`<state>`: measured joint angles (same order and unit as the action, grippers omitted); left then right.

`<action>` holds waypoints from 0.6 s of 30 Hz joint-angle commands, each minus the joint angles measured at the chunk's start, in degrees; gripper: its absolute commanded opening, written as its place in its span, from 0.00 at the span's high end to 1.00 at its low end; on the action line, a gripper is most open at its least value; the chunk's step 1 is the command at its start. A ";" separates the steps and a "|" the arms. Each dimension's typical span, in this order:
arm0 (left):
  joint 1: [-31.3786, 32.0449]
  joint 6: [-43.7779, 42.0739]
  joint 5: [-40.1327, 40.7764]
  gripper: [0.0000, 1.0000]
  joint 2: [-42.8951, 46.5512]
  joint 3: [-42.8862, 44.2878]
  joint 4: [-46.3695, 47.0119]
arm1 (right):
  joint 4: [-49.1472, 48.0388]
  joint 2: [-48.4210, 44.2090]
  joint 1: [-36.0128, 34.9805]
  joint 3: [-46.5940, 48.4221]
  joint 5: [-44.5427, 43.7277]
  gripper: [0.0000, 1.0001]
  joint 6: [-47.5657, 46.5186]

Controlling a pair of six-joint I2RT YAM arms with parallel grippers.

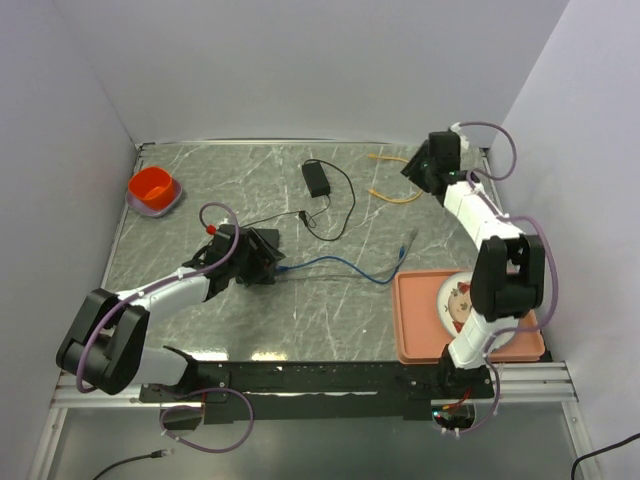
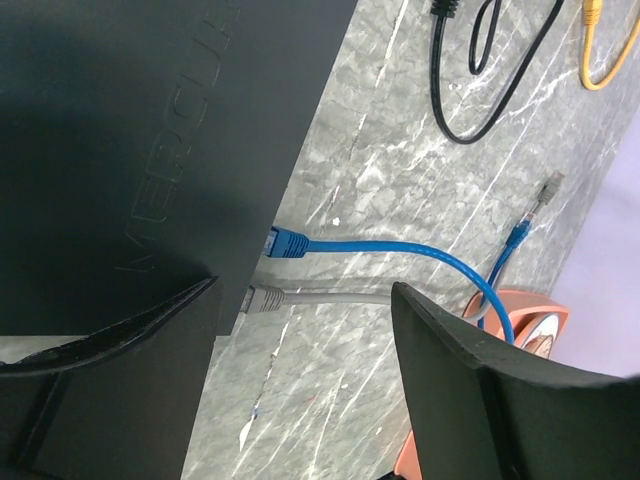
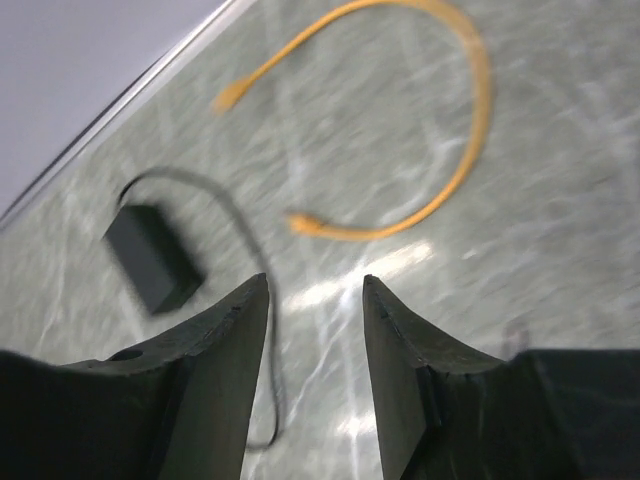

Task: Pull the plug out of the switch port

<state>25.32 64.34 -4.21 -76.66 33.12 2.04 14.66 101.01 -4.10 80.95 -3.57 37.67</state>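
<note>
The flat black switch box (image 2: pixel 120 130) fills the upper left of the left wrist view; in the top view (image 1: pixel 262 262) it sits under my left gripper. A blue plug (image 2: pixel 288 243) and a grey plug (image 2: pixel 262 299) both sit in sockets in its long edge. The blue cable (image 1: pixel 340 265) runs right across the table. My left gripper (image 2: pixel 305 285) is open, with one finger over the box and the other beyond the plugs, touching neither; it also shows in the top view (image 1: pixel 265 258). My right gripper (image 3: pixel 315 282) is open and empty, far off at the back right (image 1: pixel 415 168).
A small black adapter brick (image 1: pixel 317 178) with a thin black lead lies at the back middle and shows in the right wrist view (image 3: pixel 150 255). A yellow cable (image 3: pixel 470 150) lies beside it. A salmon tray (image 1: pixel 410 335) with a plate stands at the front right. An orange bowl (image 1: pixel 153 189) stands at the back left.
</note>
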 commanded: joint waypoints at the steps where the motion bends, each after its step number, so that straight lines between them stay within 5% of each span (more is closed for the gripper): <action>1: -0.27 0.17 2.01 0.24 1.08 0.71 -4.41 | -6.21 -9.77 -7.92 -6.21 3.30 0.49 -4.97; 6: -1.24 0.00 3.41 0.25 2.22 0.89 -5.73 | -7.01 -4.89 -22.58 -6.95 22.35 0.50 -13.47; 10: -2.64 -0.70 3.50 0.31 0.73 1.42 -8.71 | -9.11 0.58 -29.37 -7.47 26.77 0.51 -16.75; 18: -4.23 0.09 3.33 0.82 -0.24 -1.04 -8.54 | -7.71 9.55 -34.22 -1.23 32.48 0.52 -21.58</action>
<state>21.37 63.99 -1.69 -76.25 32.99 -4.64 8.32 110.37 -37.52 75.55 25.21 20.05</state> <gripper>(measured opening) 0.241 0.480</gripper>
